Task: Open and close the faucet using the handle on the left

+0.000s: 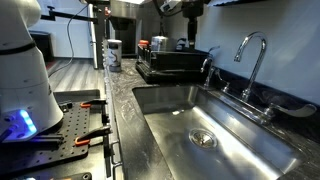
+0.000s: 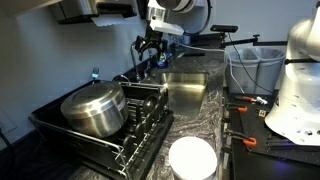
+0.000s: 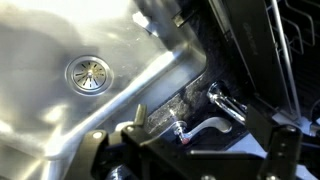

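Note:
The chrome gooseneck faucet (image 1: pixel 256 50) rises behind the steel sink (image 1: pixel 235 150). A small chrome lever handle (image 3: pixel 205 127) with a red dot at its base lies on the dark ledge behind the sink. In the wrist view it sits between and just beyond the two fingers of my gripper (image 3: pixel 195 152). The gripper is open and holds nothing. In an exterior view the gripper (image 2: pixel 150 52) hangs from the arm over the back edge of the sink. In an exterior view it shows as a dark shape (image 1: pixel 206 70) beside the dish rack, near the handle (image 1: pixel 222 88). A second matching handle (image 1: pixel 268 112) stands further along.
A black dish rack (image 2: pixel 140 135) holding a steel pot (image 2: pixel 95 108) stands beside the sink, close to the gripper. The sink drain (image 3: pixel 88 73) lies in the basin. A white round container (image 2: pixel 192 158) sits on the counter front. A chrome fitting (image 3: pixel 226 100) sits beside the handle.

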